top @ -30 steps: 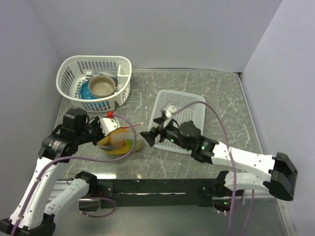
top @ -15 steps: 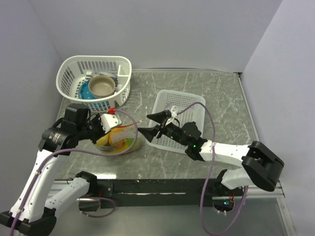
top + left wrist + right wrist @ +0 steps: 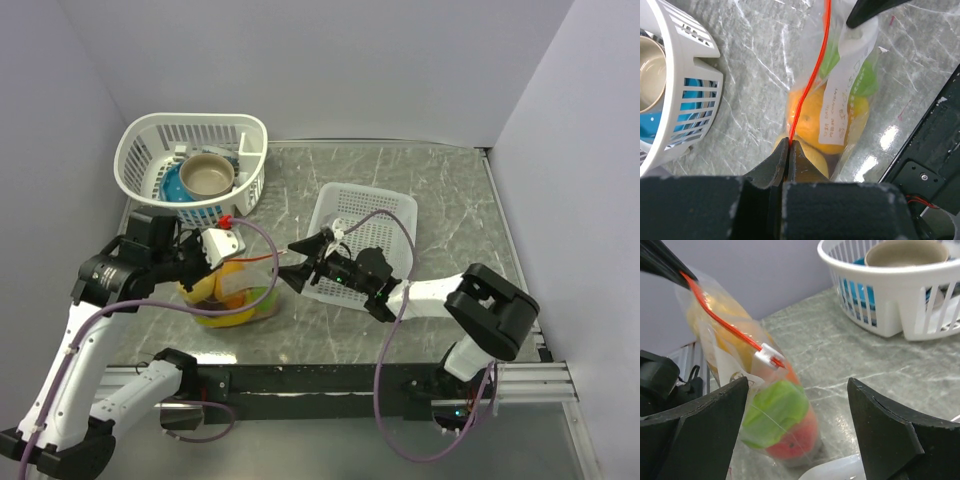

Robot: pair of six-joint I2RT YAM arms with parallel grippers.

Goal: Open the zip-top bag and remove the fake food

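Zip-top bag (image 3: 860, 45) clamped at its zip strip (image 3: 812, 75) by your left gripper (image 3: 788, 150).
Your right gripper (image 3: 796, 386) gapes beside it; label (image 3: 842, 100) writing unreadable.

One clear zip-top bag (image 3: 235, 295) sat toward the table's (image 3: 450, 180) left edge, carrying one orange-red zip strip (image 3: 812, 80), one white slider (image 3: 769, 356) and one white label (image 3: 840, 100). The toy food (image 3: 810, 117) inside showed four colours, yellow, orange, green and red; the number of pieces could not be counted. Two white baskets were out: one rounded basket (image 3: 140, 150) in the far left corner with one tan bowl (image 3: 207, 175) and one blue dish (image 3: 172, 185), and one rectangular basket (image 3: 390, 205) mid-table. Two arms, the left arm (image 3: 70, 350) and the right arm (image 3: 430, 293), bore one gripper each: the left gripper (image 3: 789, 146) and the right gripper (image 3: 296, 262).
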